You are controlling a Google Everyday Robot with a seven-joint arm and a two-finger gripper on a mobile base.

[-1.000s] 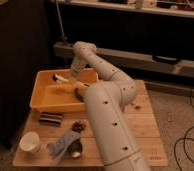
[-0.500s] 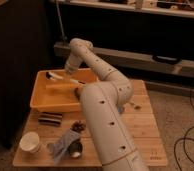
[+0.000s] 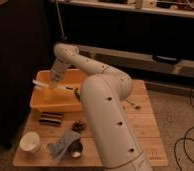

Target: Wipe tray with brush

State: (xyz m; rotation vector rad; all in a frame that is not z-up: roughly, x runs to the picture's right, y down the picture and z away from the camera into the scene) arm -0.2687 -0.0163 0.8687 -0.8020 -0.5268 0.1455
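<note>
Pincer [image 3: 53, 86] seemingly gripping slim brush [image 3: 49, 87]

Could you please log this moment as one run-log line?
stage: moving brush above tray | gripper: shut on brush, over tray's left part | tray: on wooden table | nearby: white cup

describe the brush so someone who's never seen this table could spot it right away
Start at the wooden table and find the yellow-orange tray at its far left corner. The white arm reaches down over it, and the end effector, shut on the brush, sits over the tray. The brush is the slim pale stick held above the tray, unlike the dark items and white cup outside it.
</note>
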